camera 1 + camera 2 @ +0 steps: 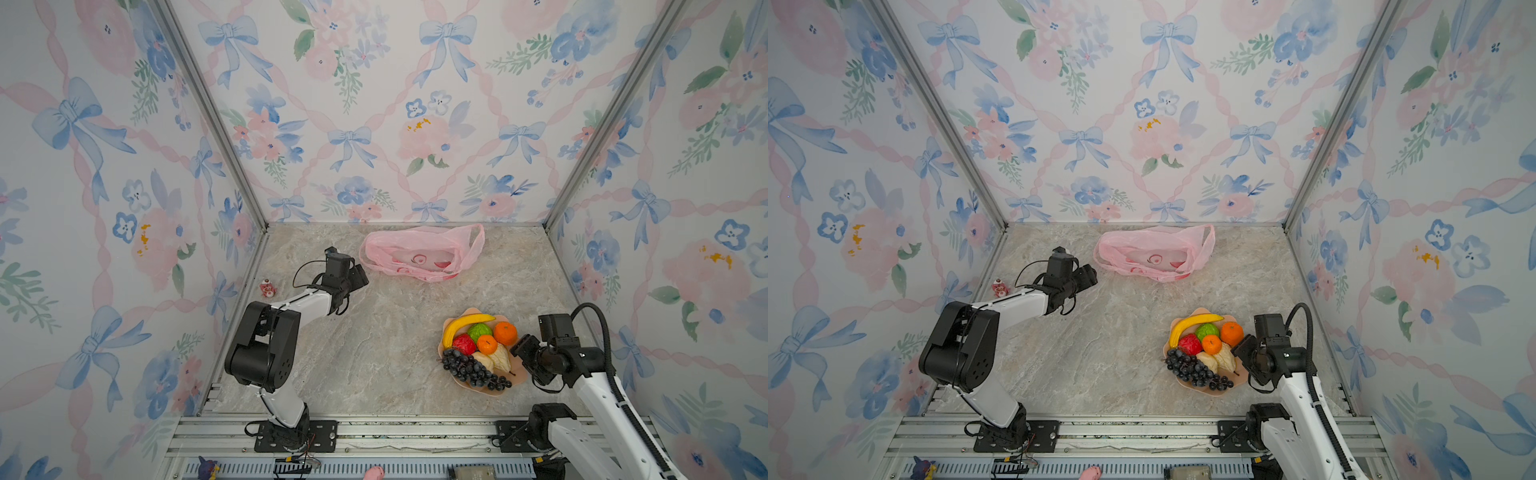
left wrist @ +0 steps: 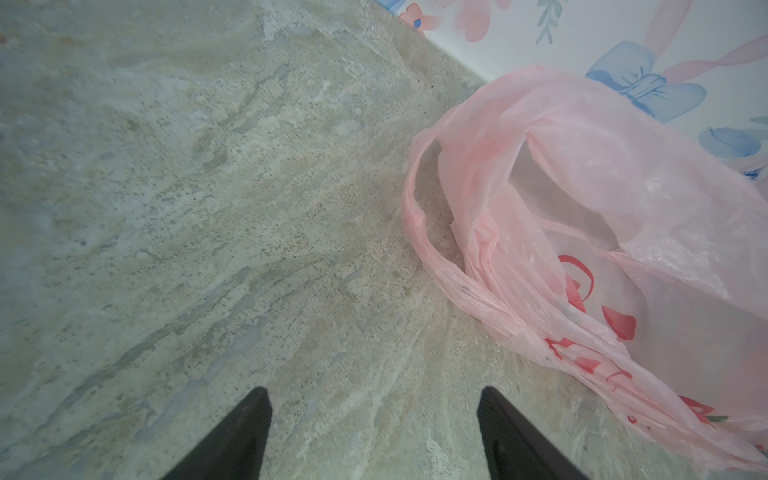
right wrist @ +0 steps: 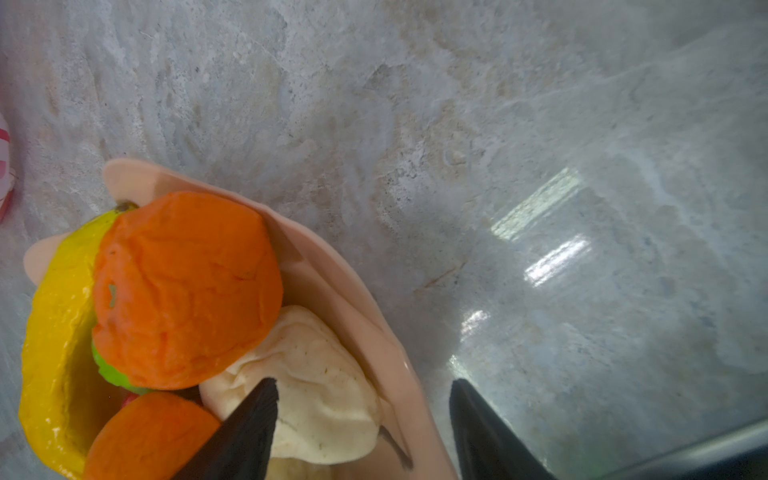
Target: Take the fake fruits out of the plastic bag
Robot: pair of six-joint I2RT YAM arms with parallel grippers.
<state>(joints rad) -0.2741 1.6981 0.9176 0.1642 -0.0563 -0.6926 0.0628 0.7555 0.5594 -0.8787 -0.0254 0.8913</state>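
at the back of the marble table (image 1: 374,353), by the rear wall, the plastic bag (image 1: 419,253) lies slumped, mouth open. the fake fruits (image 1: 478,347) sit piled on the peach plate (image 3: 332,291) at front right, well apart from the bag. left gripper (image 2: 374,432) near the bag's side, jaws spread, holding nothing. right gripper (image 3: 361,428) over the plate rim beside a pale pear (image 3: 324,399), jaws apart, nothing gripped.

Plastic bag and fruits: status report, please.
Left gripper open near plastic bag. Right gripper open at plate rim. Fake fruits on plate, bag flat. Nothing blocking.
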